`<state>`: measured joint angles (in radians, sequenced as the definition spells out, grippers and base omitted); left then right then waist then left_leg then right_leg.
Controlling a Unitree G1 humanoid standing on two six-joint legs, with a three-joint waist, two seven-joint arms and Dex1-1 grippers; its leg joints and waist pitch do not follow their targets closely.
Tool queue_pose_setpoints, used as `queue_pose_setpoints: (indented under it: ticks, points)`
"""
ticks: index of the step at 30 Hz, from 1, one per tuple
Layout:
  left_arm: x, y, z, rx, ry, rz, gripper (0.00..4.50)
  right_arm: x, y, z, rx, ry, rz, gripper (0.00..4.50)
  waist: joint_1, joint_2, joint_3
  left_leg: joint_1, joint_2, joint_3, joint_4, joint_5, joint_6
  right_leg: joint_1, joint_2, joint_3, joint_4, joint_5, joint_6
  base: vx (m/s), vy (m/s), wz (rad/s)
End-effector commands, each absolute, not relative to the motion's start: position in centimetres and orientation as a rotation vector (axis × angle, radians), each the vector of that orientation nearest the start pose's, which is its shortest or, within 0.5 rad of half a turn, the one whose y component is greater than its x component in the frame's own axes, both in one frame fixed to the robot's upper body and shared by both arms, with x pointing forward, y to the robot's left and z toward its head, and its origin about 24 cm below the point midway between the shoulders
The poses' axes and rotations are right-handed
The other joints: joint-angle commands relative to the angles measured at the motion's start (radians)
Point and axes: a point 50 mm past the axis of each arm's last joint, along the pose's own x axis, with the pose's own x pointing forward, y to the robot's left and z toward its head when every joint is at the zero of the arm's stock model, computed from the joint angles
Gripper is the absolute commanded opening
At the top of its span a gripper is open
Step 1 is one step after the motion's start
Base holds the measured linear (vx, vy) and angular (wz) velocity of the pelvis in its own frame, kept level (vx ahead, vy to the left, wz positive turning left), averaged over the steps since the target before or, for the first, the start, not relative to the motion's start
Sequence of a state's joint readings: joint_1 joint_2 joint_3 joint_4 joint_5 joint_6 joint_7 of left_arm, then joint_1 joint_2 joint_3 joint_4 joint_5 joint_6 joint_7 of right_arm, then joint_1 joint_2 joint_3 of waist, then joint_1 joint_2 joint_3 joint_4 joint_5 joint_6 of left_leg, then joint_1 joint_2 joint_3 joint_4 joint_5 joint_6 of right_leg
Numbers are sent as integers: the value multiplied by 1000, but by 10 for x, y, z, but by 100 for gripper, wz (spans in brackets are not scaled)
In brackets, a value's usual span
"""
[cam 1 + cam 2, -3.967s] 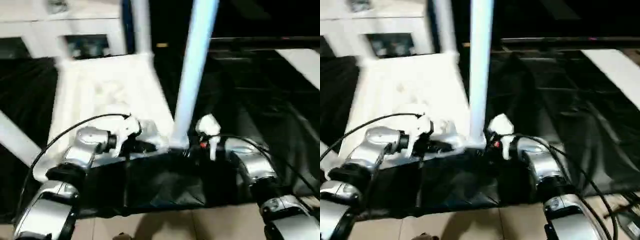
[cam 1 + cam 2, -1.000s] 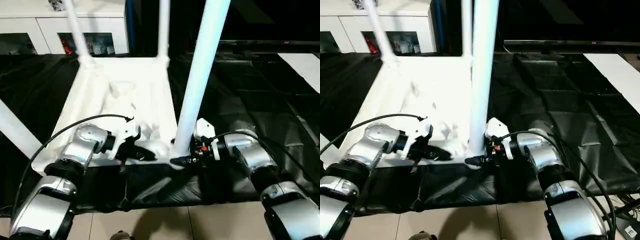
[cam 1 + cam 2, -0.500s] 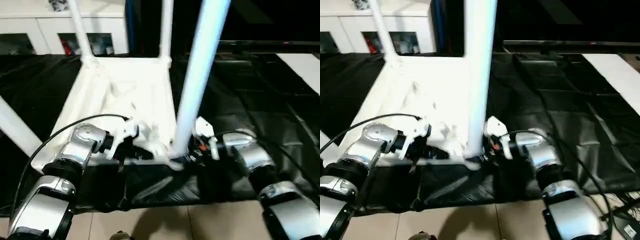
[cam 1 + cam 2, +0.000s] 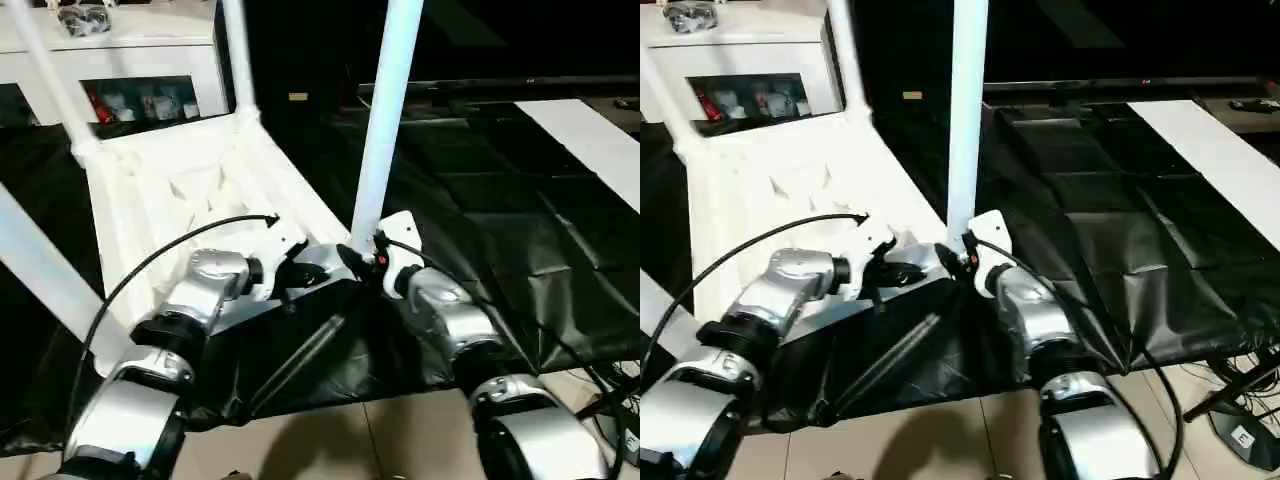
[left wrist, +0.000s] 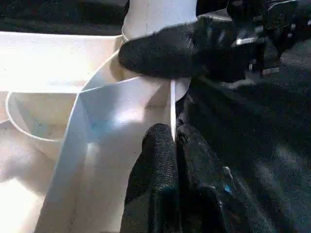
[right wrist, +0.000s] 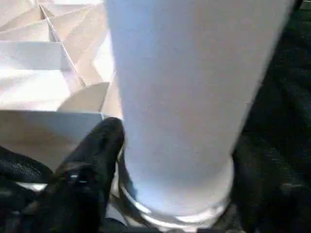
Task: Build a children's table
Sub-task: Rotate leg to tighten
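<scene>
- Left eye view: the children's table [image 4: 190, 190] lies upside down on a black sheet [image 4: 520, 230], ribbed underside up, legs standing from its corner sockets.
- The left gripper [image 5: 167, 145] is at the table's near edge, its fingers [image 5: 155, 160] clenched on the thin edge wall beside the near right corner.
- The near right leg [image 4: 385, 110] stands upright in that corner socket.
- The right gripper [image 6: 170, 160] straddles this leg's base, one finger on each side; whether they squeeze it I cannot tell.
- A white cabinet [image 4: 130, 60] stands beyond the table's far edge.
</scene>
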<state>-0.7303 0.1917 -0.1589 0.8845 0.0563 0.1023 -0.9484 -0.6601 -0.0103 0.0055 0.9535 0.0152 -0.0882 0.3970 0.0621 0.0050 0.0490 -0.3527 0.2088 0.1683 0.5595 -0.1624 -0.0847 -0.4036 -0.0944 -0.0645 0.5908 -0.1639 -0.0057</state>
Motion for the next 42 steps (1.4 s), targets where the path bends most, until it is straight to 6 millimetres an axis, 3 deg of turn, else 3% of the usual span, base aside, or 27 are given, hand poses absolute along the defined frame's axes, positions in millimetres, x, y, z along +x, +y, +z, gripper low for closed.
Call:
queue_pose_setpoints:
  ticks: [1,8,9,12,13,14,16,19,26,34,42]
  points:
    - [336,77,37,252,454,-1172,0,339,-46,31,-7,207,715,376,2,8,-53,7,7,-4,-72,-440,-2,30,-41,26,-100,-501,-138,0,0,0]
    - [337,99,40,286,451,-1212,0,340,-79,36,-74,185,866,425,5,2,-59,0,12,1,-71,-385,21,38,-39,30,-86,-361,-182,0,0,0]
    - [336,102,42,290,438,-1241,0,339,-85,36,-103,184,905,425,11,1,-62,-1,15,5,-67,-341,35,41,-40,31,-78,-290,-211,0,0,0]
    - [335,107,44,296,426,-1281,0,337,-96,37,-140,188,981,425,17,2,-67,-7,17,10,-61,-275,51,50,-41,30,-65,-204,-241,0,0,0]
    - [334,109,45,300,421,-1293,0,337,-98,38,-140,191,1001,425,28,5,-70,-4,20,14,-55,-228,67,48,-39,30,-56,-118,-268,0,0,0]
    - [332,113,47,300,420,-1338,0,335,-106,41,-154,191,1087,425,29,0,-71,-6,20,15,-54,-213,72,50,-38,30,-52,-96,-274,0,0,0]
    - [329,117,49,300,412,-1402,0,332,-112,44,-149,206,1181,425,37,1,-73,-8,20,16,-49,-186,89,52,-38,28,-43,-41,-289,0,0,0]
    - [327,120,51,291,408,-1444,0,330,-117,46,-159,228,1260,399,42,2,-71,-5,23,16,-49,-210,97,50,-39,27,-44,-57,-297,0,0,0]
    - [322,129,53,330,457,-1551,0,324,-122,48,-168,315,1434,350,53,0,-64,-2,25,15,-57,-281,59,46,-46,31,-56,-208,-267,0,0,0]
    - [322,137,54,350,484,-1586,0,319,-120,46,-199,359,1534,277,59,-2,-65,-3,24,13,-57,-266,49,46,-46,30,-53,-213,-260,0,0,0]
    - [322,140,54,345,485,-1568,0,315,-116,42,-182,356,1548,261,61,0,-67,-3,24,14,-56,-259,51,46,-46,30,-50,-182,-272,0,0,0]
